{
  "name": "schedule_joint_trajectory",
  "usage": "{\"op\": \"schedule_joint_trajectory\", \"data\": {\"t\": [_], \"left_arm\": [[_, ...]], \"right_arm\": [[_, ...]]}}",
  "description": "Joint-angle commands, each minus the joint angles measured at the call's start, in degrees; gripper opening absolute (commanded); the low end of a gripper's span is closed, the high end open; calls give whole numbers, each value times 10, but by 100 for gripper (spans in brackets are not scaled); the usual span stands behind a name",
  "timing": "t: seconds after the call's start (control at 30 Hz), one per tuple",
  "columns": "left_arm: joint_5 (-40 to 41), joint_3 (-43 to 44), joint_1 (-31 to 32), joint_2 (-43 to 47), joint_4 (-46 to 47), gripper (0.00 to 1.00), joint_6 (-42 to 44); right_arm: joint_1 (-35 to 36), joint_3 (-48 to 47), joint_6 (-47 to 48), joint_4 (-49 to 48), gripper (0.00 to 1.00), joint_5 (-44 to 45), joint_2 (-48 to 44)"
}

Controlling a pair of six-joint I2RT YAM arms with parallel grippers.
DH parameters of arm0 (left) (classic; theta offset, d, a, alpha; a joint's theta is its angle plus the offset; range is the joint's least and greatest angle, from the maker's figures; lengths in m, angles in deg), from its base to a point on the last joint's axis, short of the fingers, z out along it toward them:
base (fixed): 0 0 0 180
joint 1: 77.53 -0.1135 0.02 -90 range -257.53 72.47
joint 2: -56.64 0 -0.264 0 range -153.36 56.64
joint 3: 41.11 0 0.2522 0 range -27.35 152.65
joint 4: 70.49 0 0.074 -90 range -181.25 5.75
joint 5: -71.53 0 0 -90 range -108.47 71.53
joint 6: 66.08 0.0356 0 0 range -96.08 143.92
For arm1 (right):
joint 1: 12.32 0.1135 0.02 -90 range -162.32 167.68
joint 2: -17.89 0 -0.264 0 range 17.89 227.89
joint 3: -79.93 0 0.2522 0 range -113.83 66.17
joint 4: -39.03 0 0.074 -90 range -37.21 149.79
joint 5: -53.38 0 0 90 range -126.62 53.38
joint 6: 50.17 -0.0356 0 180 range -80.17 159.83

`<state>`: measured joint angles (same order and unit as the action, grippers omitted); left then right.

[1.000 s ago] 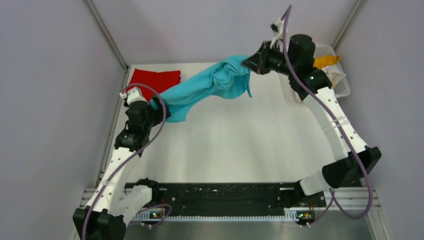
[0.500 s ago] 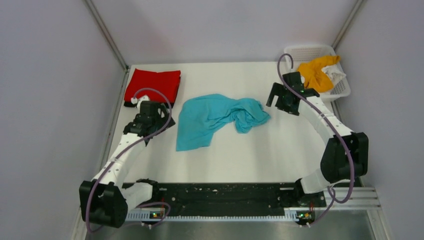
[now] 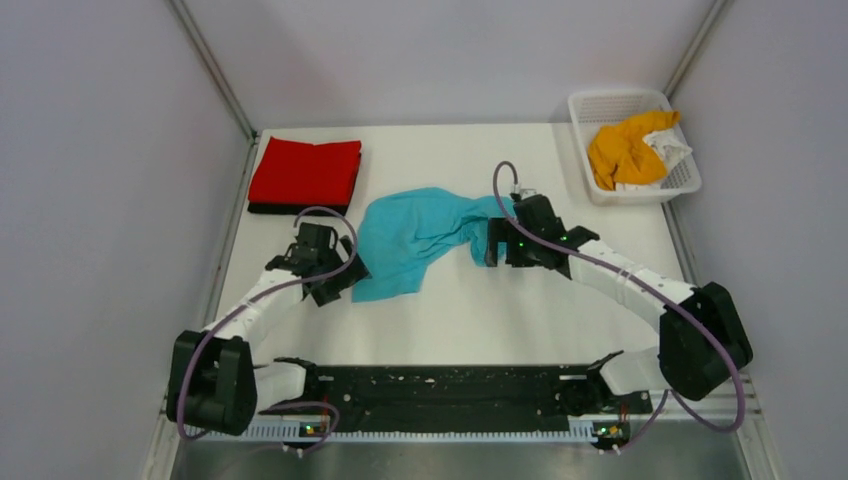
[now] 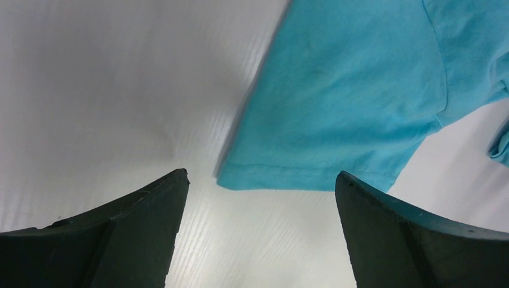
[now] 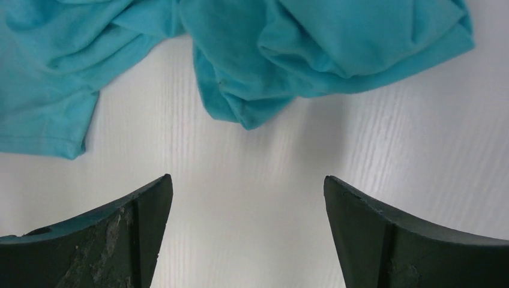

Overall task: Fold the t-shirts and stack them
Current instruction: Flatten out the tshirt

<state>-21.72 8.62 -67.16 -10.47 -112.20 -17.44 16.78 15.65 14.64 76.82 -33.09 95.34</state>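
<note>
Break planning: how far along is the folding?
Done: red t-shirt folded atop a black t-shirt. In hand: nothing gripped; left gripper and right gripper, open, flank the crumpled turquoise t-shirt. Left: folding it, plus the orange t-shirt and white t-shirt in the basket.

We have the top external fixed high behind the near edge, looking steeply down, wide enough to take in the whole table [image 3: 450,320]. Our two wrist views sit low and close over the tabletop, each looking out through its own gripper: left gripper [image 4: 262,174] toward the hem corner of the turquoise shirt [image 4: 354,90], right gripper [image 5: 246,177] toward its bunched end. All three share that shirt and the white surface around it.
</note>
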Motion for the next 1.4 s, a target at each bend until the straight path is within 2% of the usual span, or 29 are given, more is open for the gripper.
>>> {"op": "schedule_joint_trajectory", "data": {"t": [0.0, 0.1, 0.2, 0.3, 0.4, 0.6, 0.77, 0.83, 0.93, 1.13, 1.37], "left_arm": [[-37, 5, 21, -41, 91, 94, -23], [-27, 15, 37, -85, 106, 82, -29], [-26, 18, 41, -119, 122, 60, -31], [-26, 21, 44, -136, 132, 42, -31], [-26, 20, 46, -146, 142, 1, -31], [-25, 21, 46, -121, 147, 0, -29], [-18, 27, 46, -87, 126, 0, -22], [-19, 36, 46, -83, 120, 0, -20], [-14, 45, 46, -70, 119, 0, -20], [23, 82, 46, -15, 104, 0, -10], [110, 121, 42, 63, 85, 0, 12]], "right_arm": [[43, 24, -39, -110, 92, -20, 23], [70, 23, -39, -135, 88, 1, 48], [79, 32, -39, -167, 79, 12, 70], [84, 38, -38, -191, 73, 15, 90], [93, 36, -25, -204, 68, 44, 118], [97, 35, -14, -233, 64, 101, 167], [97, 28, -26, -252, 52, 162, 200], [97, 32, -38, -252, 36, 185, 201], [97, 42, -40, -225, 0, 201, 171], [70, -8, -12, -29, 0, 161, 64], [-84, -76, 39, 149, 0, -19, -50]]}}
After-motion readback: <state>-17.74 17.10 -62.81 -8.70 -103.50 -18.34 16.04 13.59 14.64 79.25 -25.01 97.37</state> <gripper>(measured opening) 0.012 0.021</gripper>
